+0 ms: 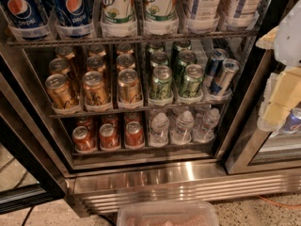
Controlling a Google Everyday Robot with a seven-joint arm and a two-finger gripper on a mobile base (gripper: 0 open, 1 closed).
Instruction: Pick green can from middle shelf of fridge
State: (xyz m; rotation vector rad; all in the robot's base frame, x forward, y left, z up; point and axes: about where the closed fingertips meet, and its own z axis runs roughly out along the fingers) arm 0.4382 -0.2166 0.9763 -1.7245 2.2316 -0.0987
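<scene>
Fridge: open stainless display cooler, viewed from above and in front; ribbed steel base panel along the bottom.
Middle shelf: wire rack in lanes with clear front stops; three lanes of gold cans on the left, two lanes of green cans in the centre, slim blue-and-silver cans on the right.
Green can: front of the left green lane, upright against its stop, with a twin can just beside it on the right and more behind.
Gripper: pale, blocky shape at the right edge of view, in front of the door frame, level with the middle shelf and well apart from the green can.
Fingers: they are spread wide open; nothing appears to be held.
Arm pose: enters from the upper right and hangs outside the shelf opening, not yet reaching in.
Step in hand: approach, by my judgement.
Doing it well: sweep left and go in level between the racks, clearing the door frame; take a front green can around its body; lift it over the plastic stop without nudging neighbours.
Foreground: clear plastic tub on the floor below.
</scene>
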